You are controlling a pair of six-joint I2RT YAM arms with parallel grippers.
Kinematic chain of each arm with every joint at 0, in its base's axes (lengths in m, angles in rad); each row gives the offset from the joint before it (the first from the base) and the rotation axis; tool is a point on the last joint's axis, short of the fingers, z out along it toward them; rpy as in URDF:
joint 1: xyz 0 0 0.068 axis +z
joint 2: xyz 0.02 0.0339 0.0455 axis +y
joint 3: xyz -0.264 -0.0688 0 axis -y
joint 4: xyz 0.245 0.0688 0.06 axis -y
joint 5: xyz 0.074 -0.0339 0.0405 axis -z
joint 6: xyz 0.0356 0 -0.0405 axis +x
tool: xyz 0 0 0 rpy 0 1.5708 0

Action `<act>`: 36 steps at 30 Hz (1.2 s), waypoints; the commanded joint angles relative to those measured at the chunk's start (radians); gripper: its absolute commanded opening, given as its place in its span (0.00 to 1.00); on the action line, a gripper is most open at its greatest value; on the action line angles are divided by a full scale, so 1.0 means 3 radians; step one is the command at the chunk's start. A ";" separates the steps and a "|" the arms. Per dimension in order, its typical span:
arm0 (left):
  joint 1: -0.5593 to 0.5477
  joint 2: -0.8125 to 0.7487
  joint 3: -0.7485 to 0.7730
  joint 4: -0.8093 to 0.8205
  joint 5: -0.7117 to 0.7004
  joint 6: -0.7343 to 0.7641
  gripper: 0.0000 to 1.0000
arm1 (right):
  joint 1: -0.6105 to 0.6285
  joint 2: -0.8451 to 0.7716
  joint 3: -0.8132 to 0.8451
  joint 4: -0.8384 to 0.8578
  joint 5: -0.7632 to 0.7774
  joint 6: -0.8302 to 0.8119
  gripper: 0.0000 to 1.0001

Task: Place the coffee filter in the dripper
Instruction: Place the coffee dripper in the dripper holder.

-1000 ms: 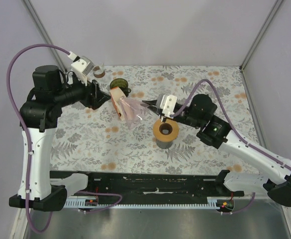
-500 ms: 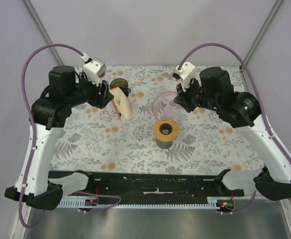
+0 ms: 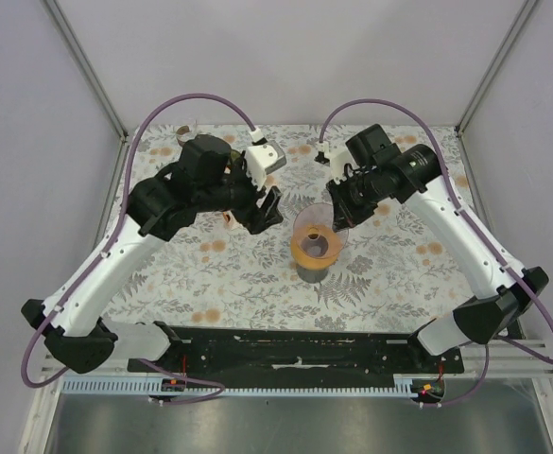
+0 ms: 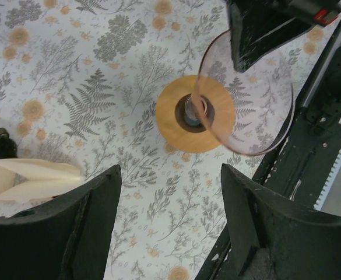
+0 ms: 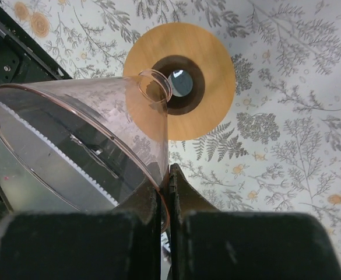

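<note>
top view, right tool (image 3: 338, 214): jaws together on the rim of the clear pink dripper (image 3: 316, 223), which hangs over the wooden ring (image 3: 316, 250) in the middle of the desk (image 3: 399, 274).
top view, left tool (image 3: 265, 210): jaws apart, nothing held, just beside the dripper. I think it hovers there ready for the filter step.
top view, coffee filter: almost all hidden under the left arm.
left wrist view, coffee filter (image 4: 33, 178): cream folded paper at the left edge, well apart from the dripper and not yet in it.
left wrist view, left tool: fingers wide apart and empty, with flowered desk showing between them.
left wrist view, room: a black rail (image 4: 310, 140) runs near the ring on the right, and open desk lies to the left.
right wrist view, right tool: clamped on the thin wall at the rim, which leaves the mouth free for the paper.
right wrist view, dripper: tilted, with its narrow spout beside the hole of the ring. I judge it is not seated and needs turning upright.
right wrist view, edges: the rail lies under the wide mouth, so there is little room on that side.
</note>
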 commanded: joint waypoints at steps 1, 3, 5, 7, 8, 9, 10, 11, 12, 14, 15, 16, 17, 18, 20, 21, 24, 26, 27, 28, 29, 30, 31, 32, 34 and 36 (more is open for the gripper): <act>-0.0136 0.0026 -0.0103 0.0482 0.0196 -0.0398 0.75 | -0.0030 0.0156 0.0145 -0.0225 -0.0116 0.0243 0.00; -0.0192 0.0072 -0.0200 0.0585 0.0196 -0.0531 0.76 | -0.0020 0.0207 0.0110 -0.0266 -0.0040 0.0263 0.00; -0.0218 0.0128 -0.0292 0.0672 0.0180 -0.0638 0.76 | -0.0025 0.0248 0.0094 -0.0276 -0.0029 0.0263 0.00; -0.0228 0.0200 -0.0369 0.0738 0.0079 -0.0685 0.76 | -0.0030 0.0294 0.0104 -0.0297 -0.0044 0.0269 0.00; -0.0233 0.0240 -0.0400 0.0759 0.0027 -0.0685 0.76 | -0.0030 0.0319 0.0119 -0.0307 -0.0034 0.0269 0.00; -0.0238 0.0276 -0.0425 0.0774 -0.0034 -0.0690 0.75 | -0.0025 0.0350 0.0130 -0.0307 -0.0029 0.0263 0.00; -0.0239 0.0317 -0.0461 0.0784 -0.0045 -0.0690 0.74 | -0.0025 0.0371 0.0130 -0.0317 -0.0024 0.0258 0.00; -0.0239 0.0353 -0.0492 0.0800 -0.0055 -0.0701 0.72 | -0.0025 0.0391 0.0130 -0.0312 -0.0029 0.0248 0.00; -0.0244 0.0394 -0.0517 0.0815 -0.0045 -0.0726 0.70 | -0.0025 0.0411 0.0125 -0.0317 -0.0034 0.0238 0.00; -0.0264 0.0465 -0.0548 0.0831 0.0001 -0.0752 0.66 | -0.0030 0.0447 0.0130 -0.0312 -0.0034 0.0218 0.00; -0.0259 0.0501 -0.0553 0.0831 0.0022 -0.0762 0.63 | -0.0030 0.0483 0.0135 -0.0307 -0.0039 0.0212 0.00; -0.0264 0.0532 -0.0538 0.0826 0.0017 -0.0767 0.59 | -0.0030 0.0509 0.0140 -0.0312 -0.0044 0.0207 0.00; -0.0264 0.0557 -0.0533 0.0815 -0.0009 -0.0792 0.54 | -0.0035 0.0539 0.0150 -0.0307 -0.0049 0.0197 0.00; -0.0264 0.0578 -0.0507 0.0805 -0.0019 -0.0803 0.48 | -0.0040 0.0555 0.0155 -0.0307 -0.0044 0.0192 0.00; -0.0264 0.0634 -0.0482 0.0780 -0.0040 -0.0828 0.36 | -0.0056 0.0601 0.0171 -0.0297 -0.0049 0.0182 0.00; -0.0264 0.0660 -0.0466 0.0774 -0.0029 -0.0834 0.30 | -0.0076 0.0621 0.0176 -0.0292 -0.0065 0.0171 0.00; -0.0264 0.0762 -0.0446 0.0718 0.0057 -0.0864 0.14 | -0.0112 0.0637 0.0120 -0.0297 -0.0075 0.0161 0.00; -0.0264 0.0823 -0.0456 0.0693 0.0119 -0.0880 0.06 | -0.0122 0.0626 0.0059 -0.0297 -0.0070 0.0156 0.00; -0.0264 0.0854 -0.0451 0.0677 0.0159 -0.0885 0.03 | -0.0127 0.0616 0.0033 -0.0302 -0.0075 0.0151 0.00; -0.0264 0.0885 -0.0456 0.0672 0.0180 -0.0895 0.02 | -0.0127 0.0621 0.0018 -0.0297 -0.0065 0.0146 0.00; -0.0264 0.0920 -0.0451 0.0657 0.0201 -0.0905 0.02 | -0.0137 0.0616 0.0017 -0.0302 -0.0075 0.0146 0.00; -0.0264 0.0941 -0.0451 0.0647 0.0196 -0.0910 0.02 | -0.0138 0.0631 0.0007 -0.0297 -0.0075 0.0141 0.00; -0.0264 0.0967 -0.0441 0.0636 0.0191 -0.0915 0.02 | -0.0138 0.0652 0.0007 -0.0302 -0.0080 0.0141 0.00; -0.0264 0.1002 -0.0441 0.0621 0.0185 -0.0915 0.02 | -0.0143 0.0682 0.0002 -0.0297 -0.0090 0.0136 0.00; -0.0264 0.1059 -0.0446 0.0601 0.0211 -0.0926 0.02 | -0.0153 0.0779 0.0002 -0.0282 -0.0146 0.0136 0.00; -0.0264 0.1135 -0.0436 0.0585 0.0262 -0.0941 0.02 | -0.0168 0.0861 -0.0013 -0.0251 -0.0253 0.0039 0.00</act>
